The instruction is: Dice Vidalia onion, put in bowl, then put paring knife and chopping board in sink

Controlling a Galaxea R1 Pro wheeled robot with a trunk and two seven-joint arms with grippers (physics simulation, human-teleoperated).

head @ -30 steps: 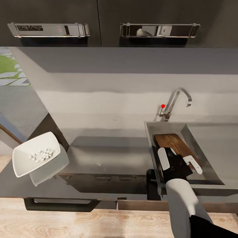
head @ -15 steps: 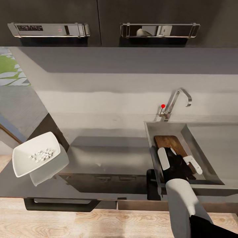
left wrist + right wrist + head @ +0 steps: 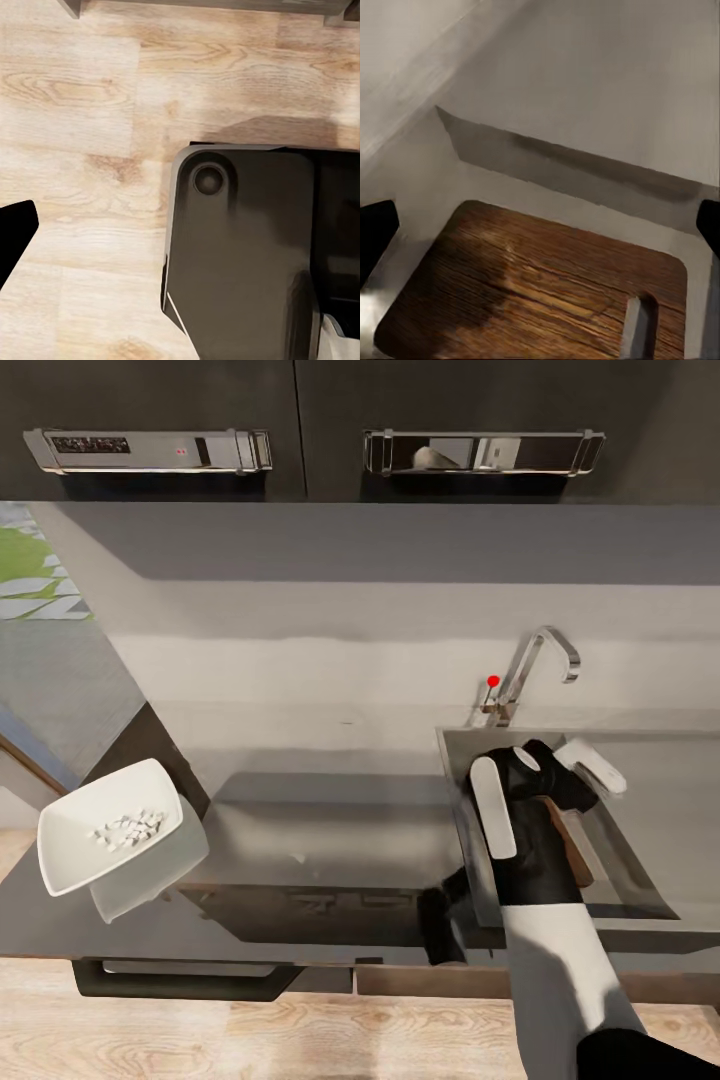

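Note:
The brown wooden chopping board (image 3: pixel 532 292) lies flat in the grey sink (image 3: pixel 625 865), its handle slot showing in the right wrist view. My right gripper (image 3: pixel 541 788) hangs open above it, with nothing between its fingers, and covers most of the board (image 3: pixel 568 845) in the head view. Far left on the glossy dark countertop (image 3: pixel 330 825) stands the white bowl (image 3: pixel 70 860) with diced onion (image 3: pixel 126 828) in it. The paring knife is hidden. One dark fingertip (image 3: pixel 13 241) of my left gripper shows at the picture's edge over the wooden floor.
The chrome tap (image 3: pixel 543 658) with its red knob stands behind the sink. Dark wall cabinets with chrome handles (image 3: pixel 150 450) hang above. A drawer's bar handle (image 3: pixel 180 982) juts below the counter's front edge. My dark base (image 3: pixel 240 255) sits on the wooden floor.
My right gripper has risen and moved back toward the tap, away from the board's near end. The board has settled lower in the basin. The bowl has not moved.

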